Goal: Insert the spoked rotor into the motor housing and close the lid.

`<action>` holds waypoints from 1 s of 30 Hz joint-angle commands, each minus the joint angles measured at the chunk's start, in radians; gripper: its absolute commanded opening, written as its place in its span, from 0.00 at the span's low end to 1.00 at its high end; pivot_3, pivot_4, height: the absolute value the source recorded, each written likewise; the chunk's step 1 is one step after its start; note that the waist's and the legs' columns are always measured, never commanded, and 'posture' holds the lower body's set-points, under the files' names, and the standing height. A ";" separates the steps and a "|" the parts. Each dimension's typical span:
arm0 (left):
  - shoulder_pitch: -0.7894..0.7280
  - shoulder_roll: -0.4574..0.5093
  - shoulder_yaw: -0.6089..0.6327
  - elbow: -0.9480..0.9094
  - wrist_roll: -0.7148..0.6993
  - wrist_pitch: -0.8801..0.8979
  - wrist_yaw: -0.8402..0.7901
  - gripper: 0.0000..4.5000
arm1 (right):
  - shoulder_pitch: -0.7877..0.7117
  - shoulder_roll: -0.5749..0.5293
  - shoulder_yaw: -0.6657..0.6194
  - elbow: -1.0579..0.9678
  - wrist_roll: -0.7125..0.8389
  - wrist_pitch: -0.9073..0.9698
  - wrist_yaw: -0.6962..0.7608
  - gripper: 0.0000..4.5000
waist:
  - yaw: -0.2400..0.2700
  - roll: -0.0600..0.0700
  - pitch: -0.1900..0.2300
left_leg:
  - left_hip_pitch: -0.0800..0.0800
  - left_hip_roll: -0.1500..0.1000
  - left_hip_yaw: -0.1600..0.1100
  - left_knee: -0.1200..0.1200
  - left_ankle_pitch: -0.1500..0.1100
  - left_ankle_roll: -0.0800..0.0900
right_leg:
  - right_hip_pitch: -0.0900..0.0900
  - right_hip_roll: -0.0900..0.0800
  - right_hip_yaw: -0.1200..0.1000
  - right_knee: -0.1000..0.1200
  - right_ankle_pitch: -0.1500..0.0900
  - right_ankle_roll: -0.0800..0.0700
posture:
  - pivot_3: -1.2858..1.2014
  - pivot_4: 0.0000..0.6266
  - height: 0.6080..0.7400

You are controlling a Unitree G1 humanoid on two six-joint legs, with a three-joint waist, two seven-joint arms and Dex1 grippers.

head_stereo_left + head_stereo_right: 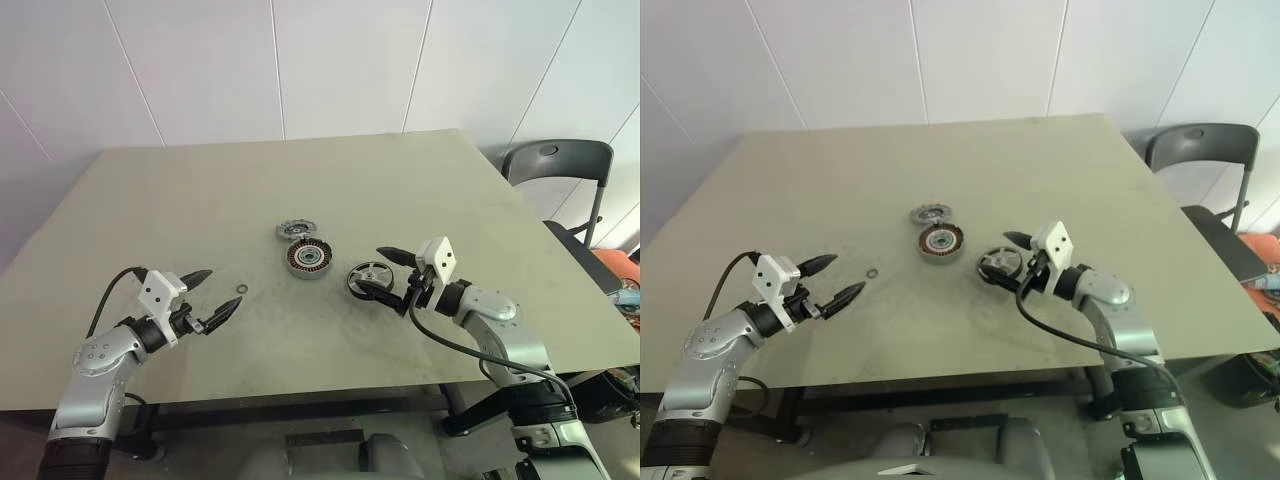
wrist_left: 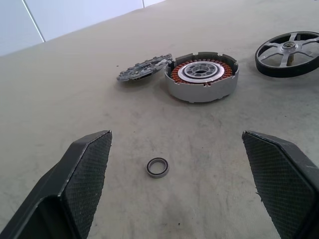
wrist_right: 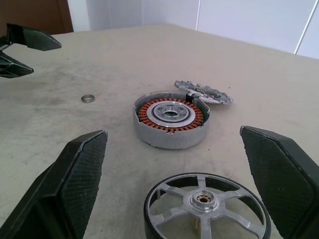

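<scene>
Table (image 1: 200,200): broad matte olive-grey top bearing every part listed here. Chair (image 1: 560,165): dark, folding type, standing off the table's far right corner, at about 2 o'clock from the table centre. Right gripper (image 1: 383,272): reaches in from the right with its black fingers spread wide and released, one fingertip beyond and one nearer than the spoked rotor, holding nothing. Left gripper (image 1: 212,293): hovers over the near-left part of the table, fingers likewise spread and empty, aimed toward the centre. Motor housing (image 1: 307,260): round silvery shell with a ring of copper-brown windings and a bright centre bearing, sitting flat near the table centre, open side up. Spoked rotor (image 1: 367,279): black rim with silver spokes and hub, lying flat just beside the housing at about 4 o'clock from it, between the right gripper's fingers but ungripped. Lid (image 1: 294,230): grey disc with notched rim, at about 11 o'clock from the housing, its near edge leaning against the housing wall. Washer ring (image 1: 241,290): small thin metal ring, lying flat at about 8 o'clock from the housing, just ahead of the left gripper's fingertips.
</scene>
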 commanded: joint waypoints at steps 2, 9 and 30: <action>0.000 0.002 0.016 -0.037 -0.013 -0.021 -0.003 0.99 | -0.021 0.001 -0.008 -0.034 0.010 0.001 0.001 1.00 | 0.000 0.000 0.000 | 0.000 0.000 0.000 0.000 0.000 0.000 | 0.000 0.000 0.000 0.000 0.000 0.000 | 0.52 0.00 1.00; -0.004 0.008 0.020 -0.031 -0.010 -0.022 -0.003 0.99 | -0.011 0.020 0.006 -0.043 0.007 0.000 -0.006 1.00 | 0.000 0.000 0.000 | 0.000 0.000 0.000 0.000 0.000 0.000 | 0.000 0.000 0.000 0.000 0.000 0.000 | 0.52 0.00 1.00; 0.015 0.004 0.019 -0.061 -0.009 -0.017 0.019 0.99 | -0.032 0.025 0.012 -0.010 0.002 -0.010 0.006 1.00 | 0.000 0.000 0.000 | 0.000 0.000 0.000 0.000 0.000 0.000 | 0.000 0.000 0.000 0.000 0.000 0.000 | 0.52 0.00 1.00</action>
